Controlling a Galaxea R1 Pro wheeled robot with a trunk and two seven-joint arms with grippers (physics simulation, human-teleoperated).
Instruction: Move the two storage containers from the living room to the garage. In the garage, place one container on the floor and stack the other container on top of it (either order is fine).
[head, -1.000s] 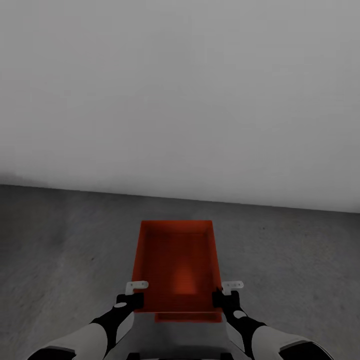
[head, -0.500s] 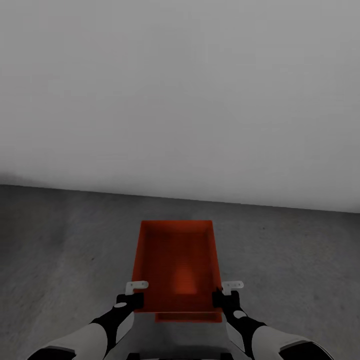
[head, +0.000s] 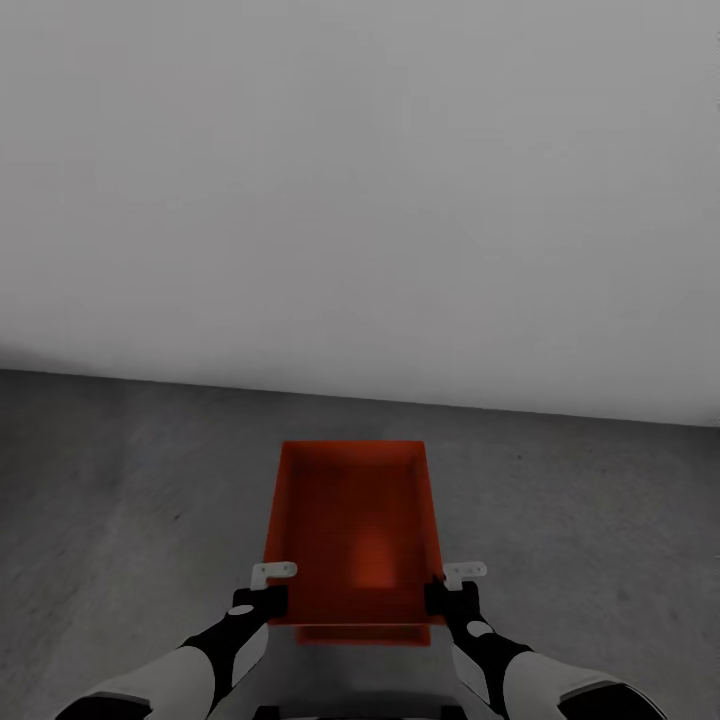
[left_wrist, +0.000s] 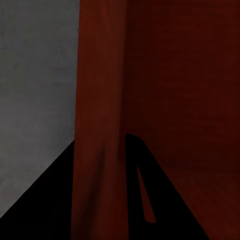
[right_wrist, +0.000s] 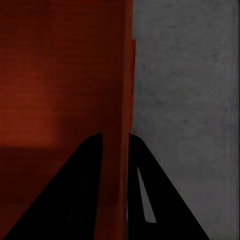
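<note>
Gripping from both sides, the robot holds an orange-red storage container (head: 352, 530) out in front of its trunk, open top up, long axis pointing away toward the white wall (head: 360, 190). The left tool (head: 262, 600) pinches the near end of the left side wall; in the left wrist view its dark fingers (left_wrist: 45, 200) sit either side of that thin red wall (left_wrist: 100, 125). The right tool (head: 448, 597) mirrors it on the opposite side, and the right wrist view shows its fingers (right_wrist: 75, 190) clamped across the right wall (right_wrist: 122, 100), one inside the bin, one outside. Under the near edge peeks a second orange-red rim (head: 362, 634); whether that is the other container, I cannot tell. Below everything lies the dark grey floor (head: 580, 520), meeting the wall just beyond the bin.
</note>
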